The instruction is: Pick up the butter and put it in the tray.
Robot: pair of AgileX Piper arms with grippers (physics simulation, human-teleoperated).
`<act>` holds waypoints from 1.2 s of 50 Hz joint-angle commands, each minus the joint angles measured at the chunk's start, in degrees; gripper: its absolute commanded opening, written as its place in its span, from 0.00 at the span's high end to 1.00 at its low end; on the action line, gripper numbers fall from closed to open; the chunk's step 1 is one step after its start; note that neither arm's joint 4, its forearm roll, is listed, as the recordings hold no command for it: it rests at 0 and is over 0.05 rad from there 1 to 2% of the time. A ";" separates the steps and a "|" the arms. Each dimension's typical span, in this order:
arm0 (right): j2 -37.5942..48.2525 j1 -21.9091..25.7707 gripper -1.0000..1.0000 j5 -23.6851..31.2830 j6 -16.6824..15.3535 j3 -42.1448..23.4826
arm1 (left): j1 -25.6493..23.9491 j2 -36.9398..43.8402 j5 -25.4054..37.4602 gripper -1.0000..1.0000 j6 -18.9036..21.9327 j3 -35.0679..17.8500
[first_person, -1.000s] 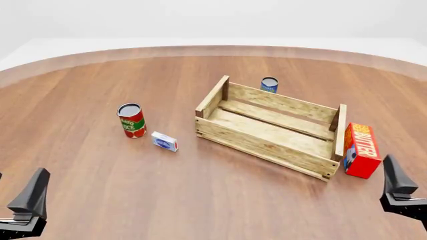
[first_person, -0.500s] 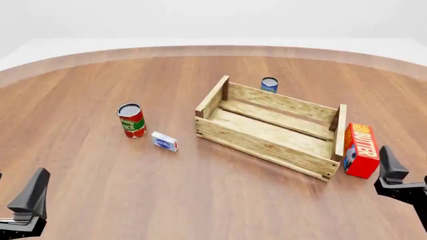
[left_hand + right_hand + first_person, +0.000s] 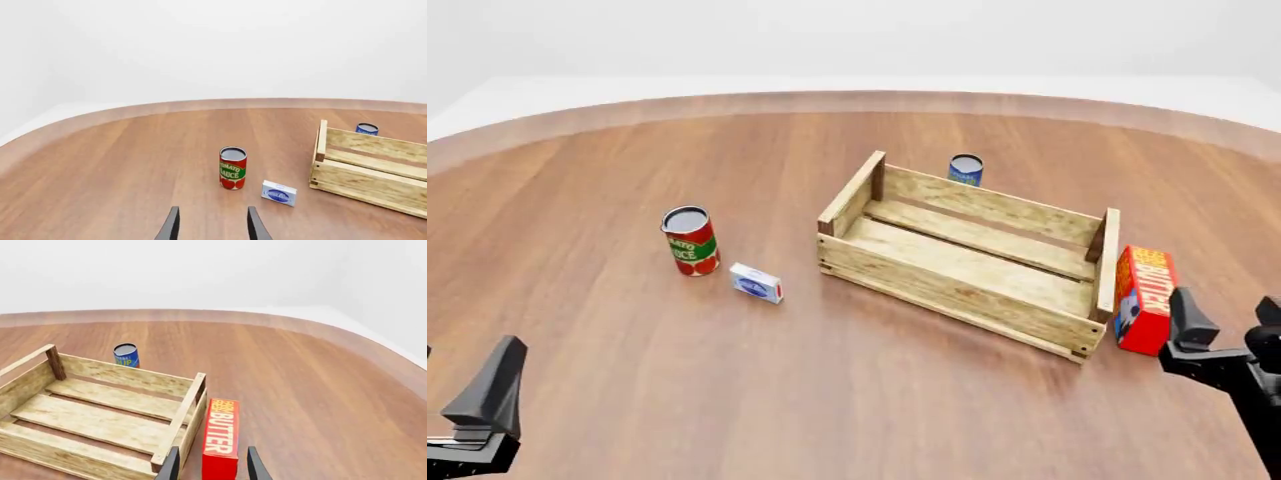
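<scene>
Two spread fingers of the right gripper frame the butter, which sits at twelve o'clock, ungrasped, just beside the tray.

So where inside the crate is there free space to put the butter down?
The tray's whole slatted floor is bare between its four walls. Outside it is tight: the butter stands against the right end wall, with the right gripper open just in front of it.

Two cans, two boxes, one crate, two arms.
</scene>
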 commanded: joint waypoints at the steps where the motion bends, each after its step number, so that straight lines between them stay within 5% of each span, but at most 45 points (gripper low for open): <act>1: 6.55 -0.57 0.00 -5.56 -0.08 0.00 | 0.00 0.00 0.00 0.00 0.00 0.00; 27: 23.07 -1.67 0.00 -19.23 1.04 0.00 | 0.00 0.00 0.00 0.00 0.00 0.00; 60: 25.85 -1.82 0.00 -20.49 0.76 -0.17 | 0.00 0.00 0.00 0.00 0.00 0.00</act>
